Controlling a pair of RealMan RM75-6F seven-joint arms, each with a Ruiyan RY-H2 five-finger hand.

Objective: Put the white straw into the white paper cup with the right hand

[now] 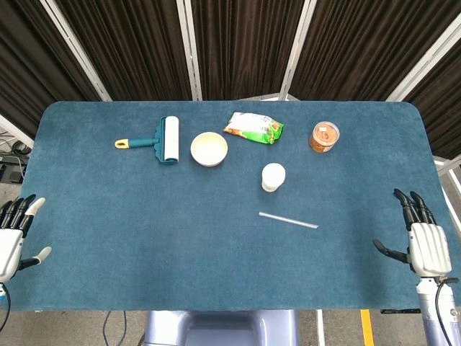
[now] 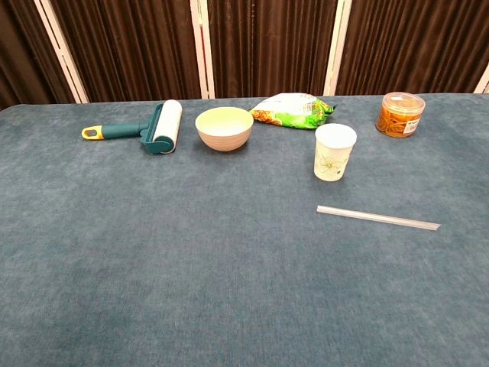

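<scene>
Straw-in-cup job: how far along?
Nothing is done yet. The white straw lies flat on the table, just in front of the upright white paper cup and apart from it. In hand: nothing. The right hand is open at the table's right edge, well short of the straw; the left hand is open at the left edge. Left to do: reach, grasp the straw, lift it and put it into the cup.

Bright, even light from overhead covers the blue bench point(image 1: 108, 216) in both views. Shadows are faint and short (tucked close under each object). Both pictures are sharp, without glare; the dark curtains point(image 2: 267, 46) stay dim.
</scene>
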